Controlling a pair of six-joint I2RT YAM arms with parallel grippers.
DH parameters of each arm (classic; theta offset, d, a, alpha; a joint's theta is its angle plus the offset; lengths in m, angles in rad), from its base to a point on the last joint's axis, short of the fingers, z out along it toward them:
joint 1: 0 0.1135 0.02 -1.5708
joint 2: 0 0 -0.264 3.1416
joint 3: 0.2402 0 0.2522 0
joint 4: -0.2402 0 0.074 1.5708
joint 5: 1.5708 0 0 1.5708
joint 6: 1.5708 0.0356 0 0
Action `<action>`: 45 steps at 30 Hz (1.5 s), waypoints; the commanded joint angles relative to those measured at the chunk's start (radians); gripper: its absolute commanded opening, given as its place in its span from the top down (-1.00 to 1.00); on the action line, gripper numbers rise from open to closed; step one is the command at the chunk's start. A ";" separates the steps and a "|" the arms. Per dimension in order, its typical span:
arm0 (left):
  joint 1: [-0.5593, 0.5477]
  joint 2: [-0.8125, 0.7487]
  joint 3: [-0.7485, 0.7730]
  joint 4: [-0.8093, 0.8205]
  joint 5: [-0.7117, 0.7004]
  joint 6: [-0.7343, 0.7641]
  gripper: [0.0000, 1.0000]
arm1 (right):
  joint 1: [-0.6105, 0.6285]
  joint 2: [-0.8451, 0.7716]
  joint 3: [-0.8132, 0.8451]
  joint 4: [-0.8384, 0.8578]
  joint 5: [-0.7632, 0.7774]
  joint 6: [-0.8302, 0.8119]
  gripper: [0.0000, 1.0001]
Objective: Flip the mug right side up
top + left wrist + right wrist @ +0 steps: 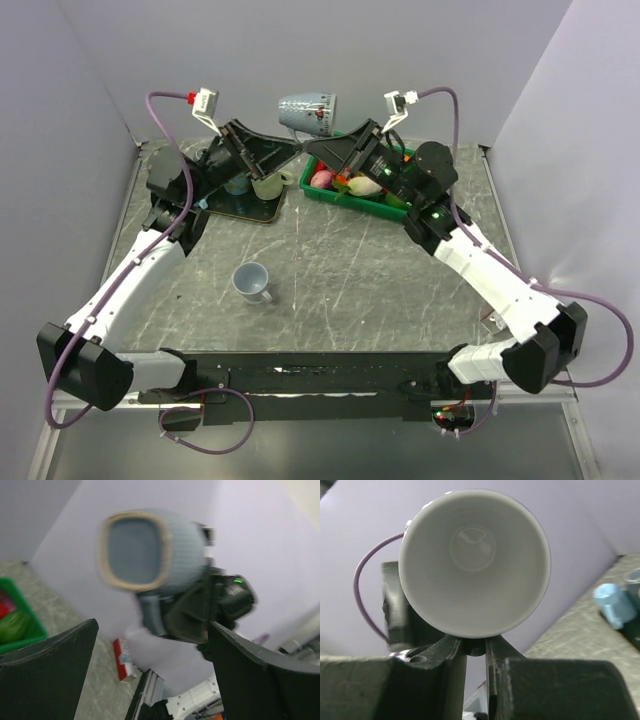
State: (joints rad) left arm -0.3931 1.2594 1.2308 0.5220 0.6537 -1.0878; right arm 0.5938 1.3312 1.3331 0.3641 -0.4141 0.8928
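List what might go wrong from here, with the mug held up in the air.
1. The mug lies sideways, high above the table, held only by the right gripper, whose jaws pinch a small part beneath it. A slip would likely drop it onto the open table in front of the green bin and the tray.
2. The left gripper, jaws open, is close to the mug, and its view is blurred. A mistimed closing could knock the mug loose.
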 commanded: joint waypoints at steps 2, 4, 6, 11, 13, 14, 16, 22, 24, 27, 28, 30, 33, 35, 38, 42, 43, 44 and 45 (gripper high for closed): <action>-0.001 -0.009 0.073 -0.497 -0.297 0.222 -0.93 | 0.001 -0.136 -0.006 -0.161 0.205 -0.193 1.00; 0.000 -0.005 0.081 -0.661 -0.400 0.253 -0.93 | 0.003 -0.170 -0.032 -0.218 0.273 -0.288 1.00; 0.007 0.006 0.096 -0.765 -0.598 0.264 -0.93 | 0.009 -0.188 -0.043 -0.307 0.281 -0.392 1.00; 0.115 0.040 0.131 -0.939 -0.736 0.259 -0.93 | 0.078 -0.193 -0.104 -0.519 0.353 -0.558 1.00; 0.144 0.046 0.134 -0.948 -0.743 0.270 -0.93 | 0.164 -0.198 -0.168 -0.560 0.426 -0.621 1.00; 0.158 0.052 0.133 -0.952 -0.752 0.282 -0.93 | 0.194 -0.195 -0.187 -0.574 0.464 -0.637 1.00; 0.166 0.060 0.133 -0.959 -0.778 0.289 -0.93 | 0.282 -0.162 -0.233 -0.617 0.507 -0.649 1.00; 0.191 0.086 0.119 -0.978 -0.770 0.295 -0.93 | 0.382 -0.040 -0.339 -0.646 0.551 -0.603 1.00; 0.194 0.093 0.105 -0.976 -0.764 0.290 -0.93 | 0.406 0.020 -0.334 -0.671 0.586 -0.618 1.00; 0.197 0.100 0.096 -0.978 -0.753 0.292 -0.93 | 0.439 0.104 -0.293 -0.706 0.659 -0.612 1.00; 0.198 0.103 0.095 -0.978 -0.752 0.293 -0.93 | 0.440 0.127 -0.276 -0.726 0.664 -0.594 1.00; 0.200 0.112 0.095 -0.982 -0.746 0.293 -0.93 | 0.442 0.195 -0.217 -0.776 0.669 -0.572 1.00; 0.201 0.124 0.091 -0.994 -0.744 0.292 -0.93 | 0.442 0.261 -0.180 -0.794 0.652 -0.546 1.00; 0.203 0.130 0.090 -1.002 -0.741 0.292 -0.93 | 0.448 0.304 -0.157 -0.797 0.646 -0.540 1.00; 0.204 0.135 0.084 -1.004 -0.737 0.298 -0.93 | 0.449 0.353 -0.112 -0.830 0.649 -0.528 1.00; 0.207 0.146 0.082 -1.016 -0.730 0.307 -0.93 | 0.463 0.387 -0.069 -0.855 0.664 -0.526 1.00; 0.209 0.146 0.082 -1.021 -0.724 0.305 -0.93 | 0.468 0.399 -0.052 -0.896 0.669 -0.525 1.00; 0.211 0.149 0.078 -1.021 -0.718 0.304 -0.93 | 0.466 0.423 -0.040 -0.913 0.675 -0.522 1.00; 0.211 0.149 0.073 -1.021 -0.712 0.302 -0.93 | 0.469 0.433 -0.023 -0.927 0.679 -0.516 1.00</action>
State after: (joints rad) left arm -0.1890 1.4075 1.3121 -0.4919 -0.0845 -0.8017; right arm 1.0477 1.7256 1.2148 -0.5171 0.2089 0.3511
